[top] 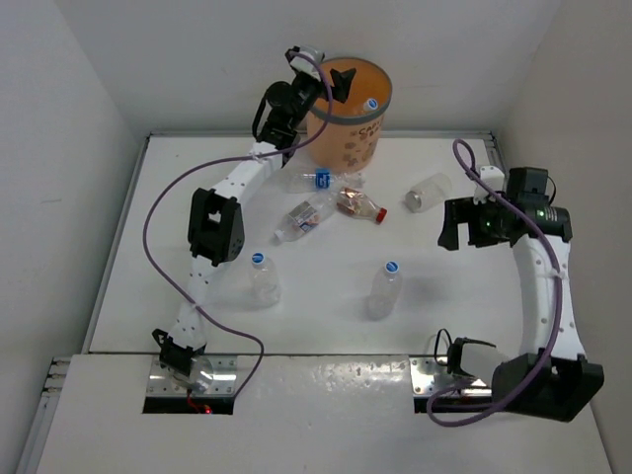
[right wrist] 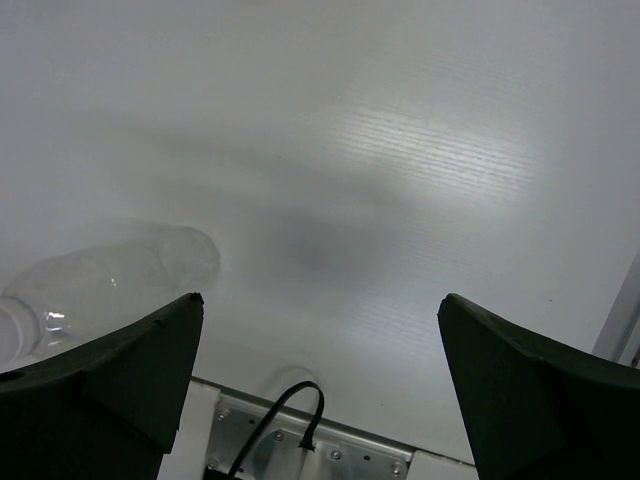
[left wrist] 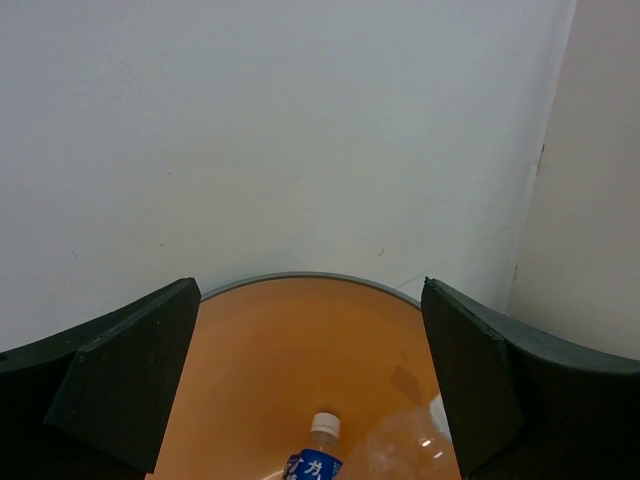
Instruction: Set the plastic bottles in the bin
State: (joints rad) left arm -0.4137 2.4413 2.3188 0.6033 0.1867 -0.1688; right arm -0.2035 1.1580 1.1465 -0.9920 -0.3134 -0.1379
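Observation:
The orange-tan bin (top: 348, 138) with a grey rim stands at the back of the table. My left gripper (top: 340, 81) hangs open and empty over its mouth. In the left wrist view the left gripper (left wrist: 310, 385) frames the bin's inner wall (left wrist: 280, 350), a bottle with a white cap and blue label (left wrist: 320, 450) and a clear bottle (left wrist: 415, 445) inside. On the table lie a blue-labelled bottle (top: 316, 179), a clear one (top: 303, 219), a red-capped brown-label one (top: 360, 204) and a clear one (top: 427, 191). Two blue-capped bottles stand upright (top: 263, 279) (top: 385, 289). My right gripper (top: 452, 225) is open and empty, above the table right of them.
The right wrist view shows my open right gripper (right wrist: 320, 385) over bare white table, a clear bottle (right wrist: 100, 285) at the left, and a metal base plate with a black cable (right wrist: 290, 435) at the near edge. White walls enclose the table on three sides.

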